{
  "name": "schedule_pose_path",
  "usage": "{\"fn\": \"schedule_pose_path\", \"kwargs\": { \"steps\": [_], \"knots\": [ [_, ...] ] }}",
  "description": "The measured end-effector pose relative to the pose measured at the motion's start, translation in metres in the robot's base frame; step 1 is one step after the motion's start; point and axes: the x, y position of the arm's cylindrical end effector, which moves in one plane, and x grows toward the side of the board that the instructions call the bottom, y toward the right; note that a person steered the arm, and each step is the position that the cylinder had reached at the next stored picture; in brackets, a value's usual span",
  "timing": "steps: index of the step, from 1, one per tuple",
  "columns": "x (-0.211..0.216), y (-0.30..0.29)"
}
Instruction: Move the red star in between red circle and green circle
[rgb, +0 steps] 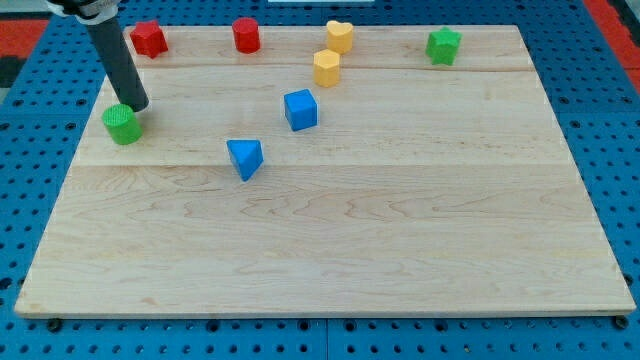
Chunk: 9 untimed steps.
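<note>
The red star (148, 38) lies at the board's top left corner. The red circle (246, 35) stands to its right along the top edge. The green circle (122, 124) sits near the left edge, below the red star. My tip (138, 106) is at the green circle's upper right, touching or nearly touching it. The dark rod rises from there toward the view's top left.
A yellow heart (340, 36) and a yellow hexagon (327, 68) sit at top centre. A blue cube (300, 109) and a blue triangle (245, 158) lie below them. A green star (444, 45) is at top right. The wooden board (400, 250) rests on a blue pegboard.
</note>
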Motion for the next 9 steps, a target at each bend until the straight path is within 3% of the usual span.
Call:
{"fn": "schedule_pose_path", "kwargs": {
  "steps": [2,5,7,8,9],
  "knots": [
    [-0.011,-0.043],
    [0.067,-0.002],
    [0.043,-0.034],
    [0.028,0.028],
    [-0.013,0.116]
  ]
}}
